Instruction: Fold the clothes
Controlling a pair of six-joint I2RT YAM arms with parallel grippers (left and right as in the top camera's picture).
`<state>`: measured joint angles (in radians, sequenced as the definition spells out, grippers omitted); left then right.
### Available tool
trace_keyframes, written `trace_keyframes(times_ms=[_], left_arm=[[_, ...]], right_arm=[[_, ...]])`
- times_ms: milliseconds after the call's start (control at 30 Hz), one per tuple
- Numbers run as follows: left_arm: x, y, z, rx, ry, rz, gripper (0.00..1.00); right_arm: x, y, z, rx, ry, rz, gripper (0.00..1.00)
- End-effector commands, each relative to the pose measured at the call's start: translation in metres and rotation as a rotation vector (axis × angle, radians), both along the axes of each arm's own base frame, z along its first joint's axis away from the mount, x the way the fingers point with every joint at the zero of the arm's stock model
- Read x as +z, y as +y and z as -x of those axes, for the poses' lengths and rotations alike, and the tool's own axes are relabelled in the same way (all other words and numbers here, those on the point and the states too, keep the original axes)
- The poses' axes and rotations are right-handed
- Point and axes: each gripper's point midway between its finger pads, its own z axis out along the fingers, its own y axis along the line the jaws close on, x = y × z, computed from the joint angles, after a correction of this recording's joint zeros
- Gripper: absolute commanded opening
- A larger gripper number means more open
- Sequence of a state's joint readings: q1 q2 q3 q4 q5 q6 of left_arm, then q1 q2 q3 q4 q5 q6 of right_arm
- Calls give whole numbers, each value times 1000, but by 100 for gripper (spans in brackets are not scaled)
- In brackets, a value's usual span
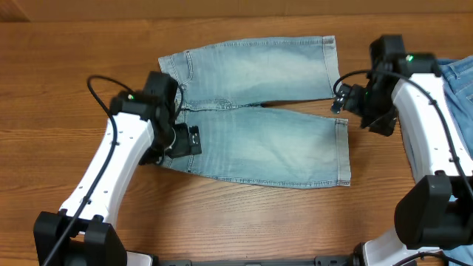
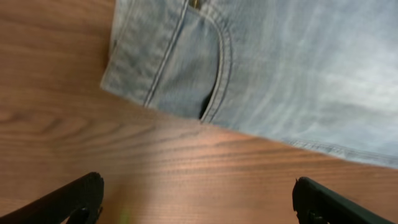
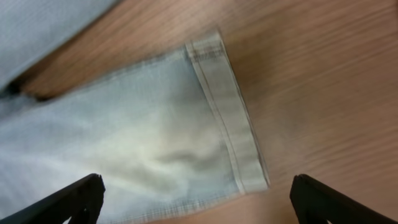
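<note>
From overhead, you have the shorts lying flat on the table, waistband toward the left arm and the 2 legs running toward the right arm. Your left gripper sits over the waistband end of the shorts, at the corner nearer the robot. Your right gripper hangs just off the leg ends, level with the gap between the 2 hems. Beyond the right arm, well away from the shorts, a second piece of blue cloth lies at the table's edge.

In the left wrist view, your 2 fingers are spread wide, with only bare wood between them. The waistband corner and a stitched pocket of the shorts lie just ahead of the tips, not touched.

In the right wrist view, your fingers are also spread wide and pinch nothing. One leg's hem lies ahead of and between them, its corner on the wood. The picture is blurred, but the tips do not touch the denim.
</note>
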<state>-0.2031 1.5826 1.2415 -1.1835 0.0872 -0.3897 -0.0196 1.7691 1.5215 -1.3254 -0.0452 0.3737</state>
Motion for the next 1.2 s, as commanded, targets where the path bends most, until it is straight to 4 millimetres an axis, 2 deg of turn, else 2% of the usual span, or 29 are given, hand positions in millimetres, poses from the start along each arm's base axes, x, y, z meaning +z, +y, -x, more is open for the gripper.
trace_keyframes(times_ms=[0, 100, 267, 400, 467, 500, 567, 600, 667, 700, 733, 800, 933, 1033, 1100, 1167], left_arm=[[-22, 1, 14, -13, 32, 6, 100], [-33, 6, 9, -18, -1, -20, 100], [-42, 12, 7, -3, -16, -26, 100], [-42, 25, 3, 32, -25, -37, 100], [-42, 28, 2, 41, -27, -37, 100], [-42, 28, 1, 41, -29, -36, 100], [-42, 28, 1, 41, -28, -37, 100], [-42, 30, 1, 41, -28, -46, 100], [-43, 33, 1, 39, -30, -67, 100], [-43, 33, 2, 38, -26, -67, 100], [-43, 33, 3, 38, -22, -68, 100], [-43, 38, 1, 41, -32, -96, 100], [-44, 35, -2, 44, -37, -74, 100], [-56, 29, -1, 29, 0, -38, 100], [-67, 35, -1, 40, 31, -65, 100], [-76, 39, -9, 58, 26, -63, 100]], right_arm=[[-48, 0, 32, -32, 116, -4, 97], [-79, 0, 63, -33, 204, -3, 95], [-117, -9, 88, -117, 238, -7, 92], [-134, -10, 108, -127, 271, -9, 85], [-142, -7, 115, -128, 279, -22, 61], [-146, -4, 118, -129, 280, -40, 54], [-151, -1, 127, -130, 294, -53, 52], [-151, -1, 129, -129, 302, -52, 45], [-152, -4, 129, -125, 301, -37, 26], [-152, -6, 129, -124, 301, -27, 13], [-152, -6, 129, -124, 299, -26, 4], [-152, -6, 128, -124, 294, -26, 4], [-153, -7, 125, -120, 282, -23, 4], [-154, -7, 121, -109, 263, -24, 4], [-155, -7, 118, -100, 252, -24, 4], [-155, -7, 117, -100, 245, -24, 4]])
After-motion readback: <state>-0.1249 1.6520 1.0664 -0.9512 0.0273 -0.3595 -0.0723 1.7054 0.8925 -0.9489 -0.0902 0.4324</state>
